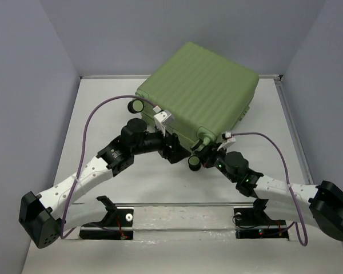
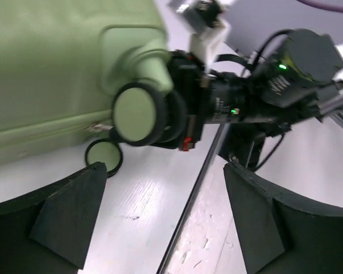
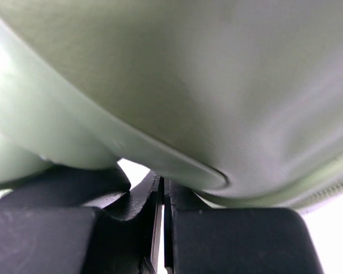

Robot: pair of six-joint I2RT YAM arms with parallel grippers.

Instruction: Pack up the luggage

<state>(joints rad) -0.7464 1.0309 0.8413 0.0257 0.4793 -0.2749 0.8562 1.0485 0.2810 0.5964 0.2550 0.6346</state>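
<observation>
Olive-green luggage (image 1: 203, 85) lies closed, right pincer (image 3: 163, 191) seemingly pinched together beside it.

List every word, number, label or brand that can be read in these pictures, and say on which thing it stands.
No text can be read in any view.
The luggage: no brand, label or number shows on its shell.
The right arm, in the left wrist view: small pale print on its black body, too blurred to read.

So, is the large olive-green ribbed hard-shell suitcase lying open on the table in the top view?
No, the olive-green suitcase lies closed, its two halves together and the ribbed shell facing up.
</observation>
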